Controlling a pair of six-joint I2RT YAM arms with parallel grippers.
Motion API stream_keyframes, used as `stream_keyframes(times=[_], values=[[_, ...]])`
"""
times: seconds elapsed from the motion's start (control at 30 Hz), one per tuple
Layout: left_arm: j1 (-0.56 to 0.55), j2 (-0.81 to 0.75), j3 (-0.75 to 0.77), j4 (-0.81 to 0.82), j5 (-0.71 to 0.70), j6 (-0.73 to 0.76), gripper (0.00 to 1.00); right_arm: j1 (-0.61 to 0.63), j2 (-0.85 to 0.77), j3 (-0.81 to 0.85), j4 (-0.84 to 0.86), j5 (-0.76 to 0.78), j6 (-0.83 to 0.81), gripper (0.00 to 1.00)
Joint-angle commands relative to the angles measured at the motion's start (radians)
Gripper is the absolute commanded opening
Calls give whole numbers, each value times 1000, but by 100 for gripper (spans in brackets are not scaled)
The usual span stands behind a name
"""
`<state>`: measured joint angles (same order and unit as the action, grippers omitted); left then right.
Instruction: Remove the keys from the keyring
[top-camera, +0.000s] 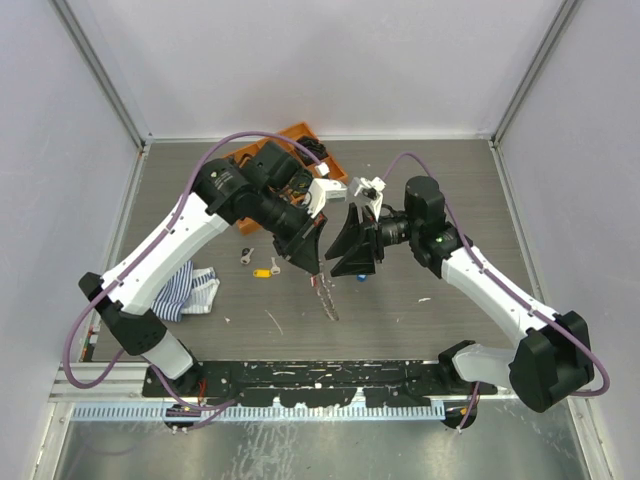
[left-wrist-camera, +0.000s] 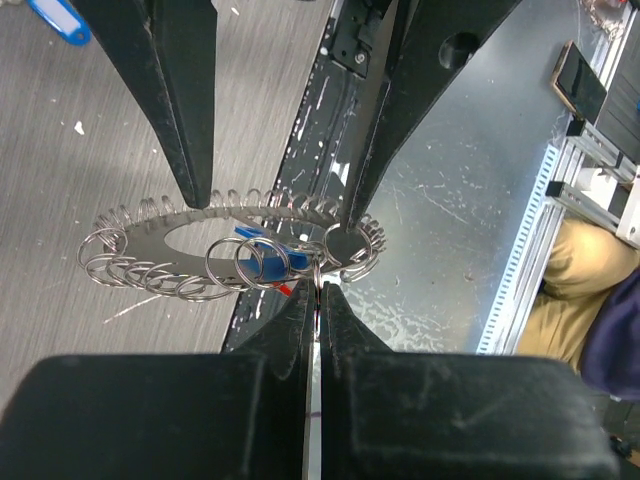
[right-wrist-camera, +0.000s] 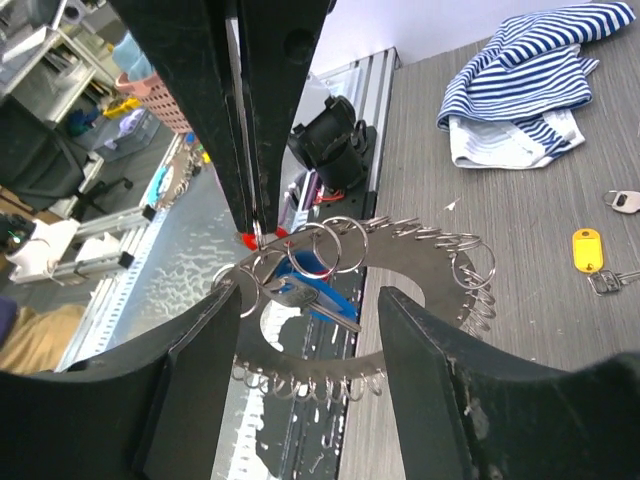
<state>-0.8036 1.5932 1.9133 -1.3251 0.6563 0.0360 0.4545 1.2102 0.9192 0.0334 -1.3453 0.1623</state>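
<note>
A blue-and-white striped cloth (top-camera: 195, 290) lies crumpled on the grey wood-grain table (top-camera: 460, 190), close to its left edge. An orange tray (top-camera: 298, 132) holding dark items sits at the far side. A pale slotted cable duct (top-camera: 300, 411) runs along the near edge.

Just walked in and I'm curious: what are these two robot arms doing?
The left claw is shut on a flat silver metal keyring fringed with small wire loops, holding it in the air. The right claw is open, its fingers either side of the ring, close to a silver key with a blue plastic tag hanging on it. A yellow-tagged key lies loose on the grey table.
</note>
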Motion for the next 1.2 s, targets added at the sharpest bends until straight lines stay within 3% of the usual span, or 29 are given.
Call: stream_keyframes(times=[0.0,0.07,0.13,0.47,1.17], values=[[4,2,65,-69,55,13,0,4,-27,-68,552,4,479,62],[4,9,78,-71,59,10,0,4,-26,-109,710,17,597,61],[4,13,85,-69,64,2,0,9,-27,-127,766,27,635,59],[4,29,93,-49,99,-22,0,39,-24,-137,772,40,635,52],[3,33,104,-43,99,-29,0,75,-26,-122,663,-13,522,19]])
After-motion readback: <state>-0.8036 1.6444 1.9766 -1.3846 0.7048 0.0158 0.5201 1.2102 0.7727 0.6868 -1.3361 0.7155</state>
